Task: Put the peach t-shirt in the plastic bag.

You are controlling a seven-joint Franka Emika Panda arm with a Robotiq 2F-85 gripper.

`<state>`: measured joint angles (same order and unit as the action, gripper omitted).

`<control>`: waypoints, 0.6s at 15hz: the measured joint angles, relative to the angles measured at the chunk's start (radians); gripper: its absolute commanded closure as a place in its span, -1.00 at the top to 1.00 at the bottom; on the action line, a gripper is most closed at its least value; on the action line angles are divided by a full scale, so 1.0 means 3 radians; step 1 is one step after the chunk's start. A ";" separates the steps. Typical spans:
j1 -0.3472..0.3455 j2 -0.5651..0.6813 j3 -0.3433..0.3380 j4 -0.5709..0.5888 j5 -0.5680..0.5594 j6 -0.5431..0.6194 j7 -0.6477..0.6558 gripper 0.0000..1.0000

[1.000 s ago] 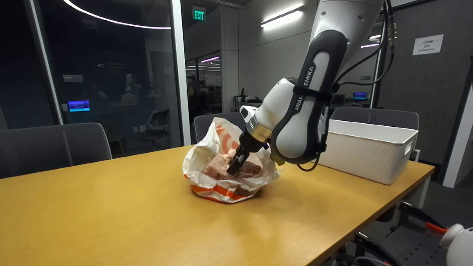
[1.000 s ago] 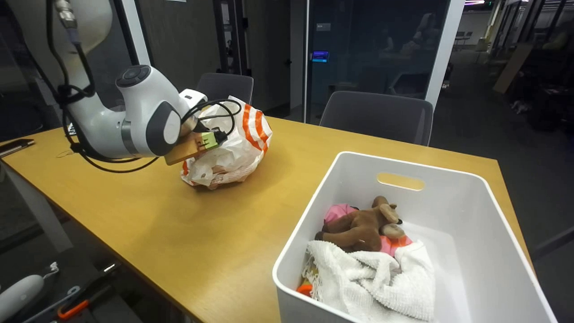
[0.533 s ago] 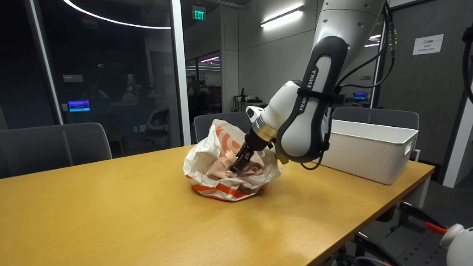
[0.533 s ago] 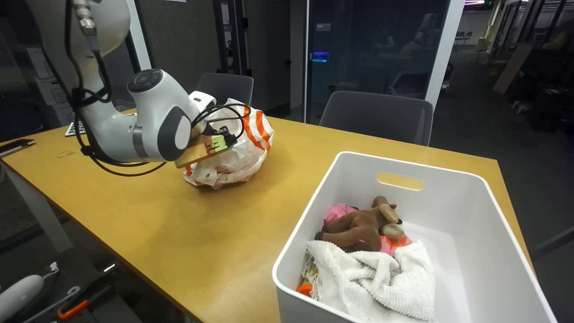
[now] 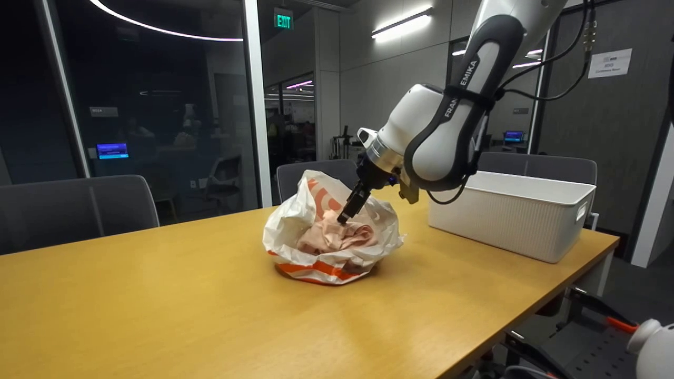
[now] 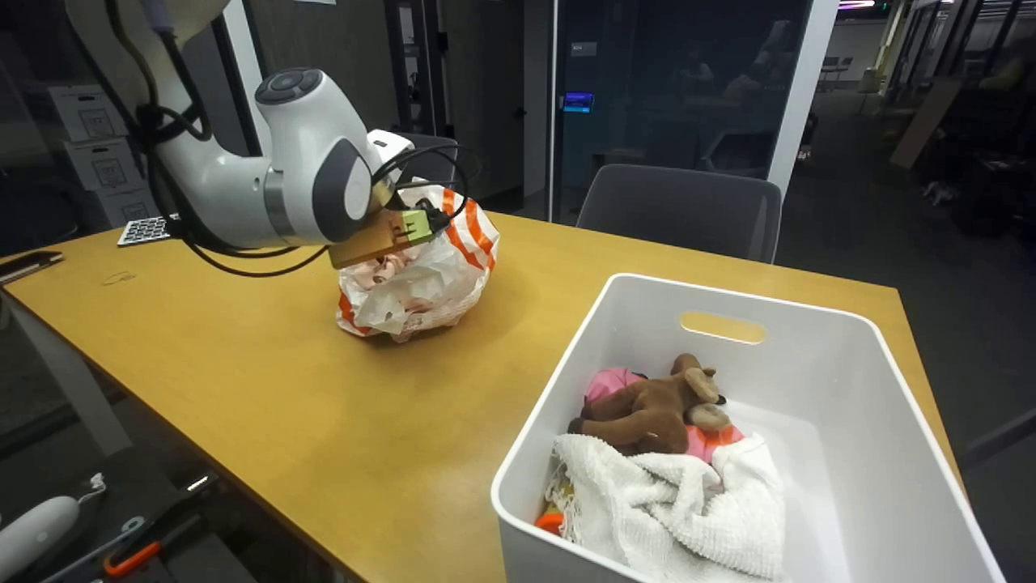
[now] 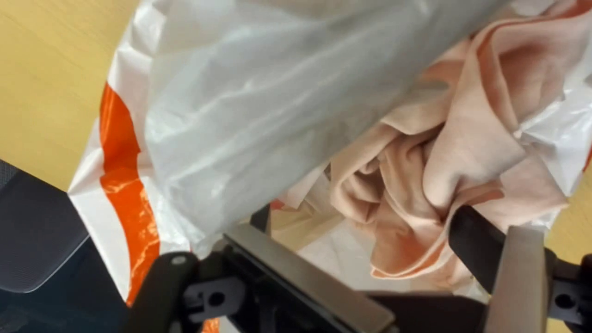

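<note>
The peach t-shirt [image 5: 337, 238] lies crumpled inside the mouth of the plastic bag [image 5: 287, 227], which rests on its side-slumped base on the table. Folds of the t-shirt [image 7: 471, 148] fill the right half of the wrist view, while a grey-white flap of the plastic bag [image 7: 259, 106] covers the upper left. My gripper [image 7: 367, 225] has its fingers wide apart just over the cloth, with no fabric pinched between them. The left fingertip is partly hidden by the bag's flap. In an exterior view the gripper [image 5: 343, 218] points down into the bag's opening, at the top of the t-shirt.
A white rectangular bin [image 6: 842, 389] stands on the table, holding a brown plush toy [image 6: 647, 409] and a white towel [image 6: 680, 502]. Chairs [image 6: 680, 210] line the far edge. A keyboard [image 6: 146, 231] lies on the table behind the arm.
My gripper has opened and risen out of the t-shirt, shifting toward the bin side in an exterior view. The t-shirt stays in the bag, and the bag has barely moved.
</note>
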<state>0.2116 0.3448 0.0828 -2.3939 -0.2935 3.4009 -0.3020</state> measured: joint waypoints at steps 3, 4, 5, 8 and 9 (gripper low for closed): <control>-0.0701 -0.0263 0.0750 -0.0066 -0.0273 -0.0660 0.0261 1.00; -0.0913 -0.0311 0.1016 -0.0097 -0.0197 -0.0827 0.0249 1.00; -0.1116 -0.0340 0.1282 -0.0115 -0.0050 -0.0981 0.0192 1.00; -0.1681 -0.0452 0.1961 -0.0117 0.0499 -0.1324 -0.0077 1.00; -0.1820 -0.0533 0.2093 -0.0117 0.0666 -0.1450 -0.0134 1.00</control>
<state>-0.3345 0.1850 0.7108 -2.4289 -0.0937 2.9660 -0.3423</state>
